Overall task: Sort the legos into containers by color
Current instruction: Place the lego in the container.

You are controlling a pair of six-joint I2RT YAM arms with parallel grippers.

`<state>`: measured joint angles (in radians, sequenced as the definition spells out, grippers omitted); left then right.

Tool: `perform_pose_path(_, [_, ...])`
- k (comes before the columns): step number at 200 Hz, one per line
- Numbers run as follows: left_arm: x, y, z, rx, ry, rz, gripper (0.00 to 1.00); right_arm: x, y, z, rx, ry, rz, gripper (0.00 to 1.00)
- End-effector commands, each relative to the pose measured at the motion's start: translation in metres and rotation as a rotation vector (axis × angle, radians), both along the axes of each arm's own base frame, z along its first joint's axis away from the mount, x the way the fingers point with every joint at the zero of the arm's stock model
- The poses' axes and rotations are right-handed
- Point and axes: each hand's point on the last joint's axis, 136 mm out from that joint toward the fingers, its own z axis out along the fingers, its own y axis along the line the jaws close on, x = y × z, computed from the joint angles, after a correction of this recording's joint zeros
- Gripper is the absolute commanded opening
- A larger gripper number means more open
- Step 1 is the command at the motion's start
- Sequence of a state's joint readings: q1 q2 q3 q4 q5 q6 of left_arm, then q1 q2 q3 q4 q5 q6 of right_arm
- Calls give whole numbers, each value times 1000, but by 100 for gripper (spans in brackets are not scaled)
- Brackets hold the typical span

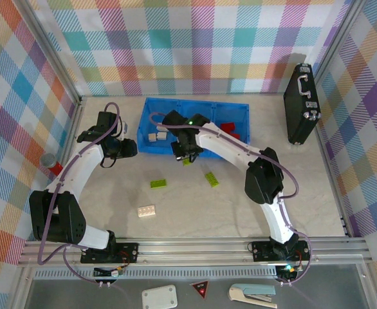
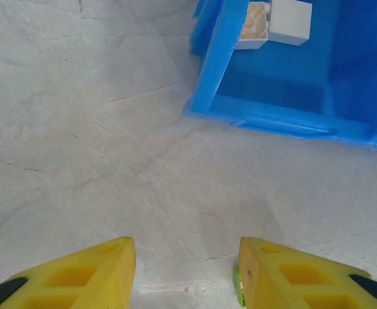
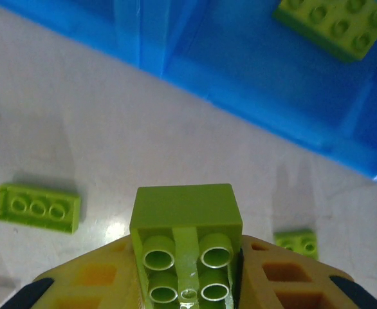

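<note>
We are seeing the right claw [image 3: 188,280] clenching a lime green lego [image 3: 185,215] above the tabletop [image 1: 195,206], just at six o'clock of the blue tray's [image 1: 237,108] middle container, where another green lego [image 3: 333,22] is lying. The left claw [image 2: 187,270] is hanging released and empty at nine o'clock of the tray, near the container holding cream legos [image 2: 290,20]. A loose green lego [image 1: 158,183], a second green lego [image 1: 211,179] and a loose cream lego [image 1: 146,210] are lying toward six o'clock.
</note>
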<state>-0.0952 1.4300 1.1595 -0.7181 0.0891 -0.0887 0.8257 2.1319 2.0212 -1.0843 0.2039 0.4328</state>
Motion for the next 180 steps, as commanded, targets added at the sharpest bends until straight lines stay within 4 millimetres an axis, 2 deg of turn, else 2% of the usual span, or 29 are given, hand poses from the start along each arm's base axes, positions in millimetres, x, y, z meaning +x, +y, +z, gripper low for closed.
perform_pose_path(1, [-1,1,2,-17,-12,3,46,21,-9,3,-16,-19,-12,33])
perform_pose_path(58, [0,1,1,-19,-7,2,46,78,-7,2,132,-45,-162,30])
perform_pose_path(95, [0,-1,-1,-28,0,-4,46,106,-1,-3,213,-61,-231,31])
perform_pose_path(118, [0,-1,-1,-30,-2,-3,46,118,8,-8,253,-60,-246,30])
perform_pose_path(180, [2,-5,-1,-47,-1,-8,45,139,21,-39,321,-21,-312,31])
